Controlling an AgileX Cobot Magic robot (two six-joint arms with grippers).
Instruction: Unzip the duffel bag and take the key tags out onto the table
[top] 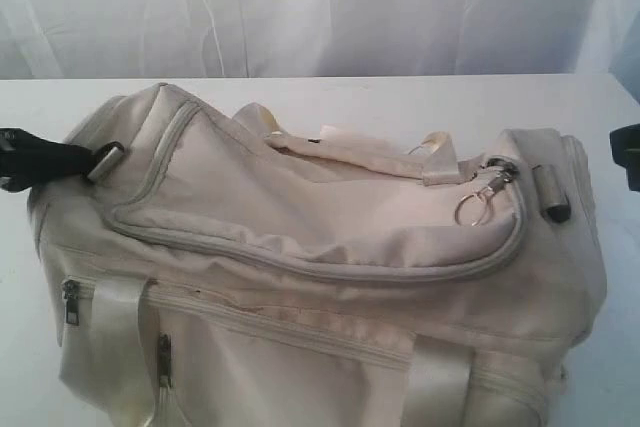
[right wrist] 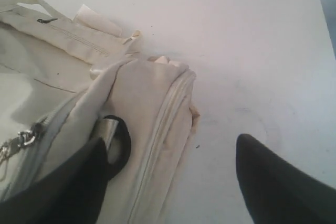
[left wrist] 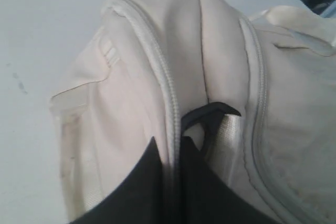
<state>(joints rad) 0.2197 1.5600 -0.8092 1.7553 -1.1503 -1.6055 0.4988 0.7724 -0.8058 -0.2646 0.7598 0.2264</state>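
Note:
The cream-white duffel bag (top: 300, 247) lies on the white table (top: 400, 97) with its top zipper closed. A metal clasp and ring (top: 482, 197) hang from the zipper pull near the bag's right end. At the bag's left end, beside a black D-ring (left wrist: 210, 113), my left gripper (left wrist: 169, 142) is shut on the bag's piped seam. My right gripper (right wrist: 172, 145) stands open over the bag's right end. One of its fingers (right wrist: 68, 182) is by the other D-ring (right wrist: 118, 140); the other hangs over bare table. The key tags are out of view.
A white paper tag (right wrist: 97, 19) lies by the far handle (right wrist: 52, 30). Side pockets with zipper pulls (top: 70, 297) face the front, where the bag runs past the frame edge. A white curtain (top: 300, 7) hangs behind the table.

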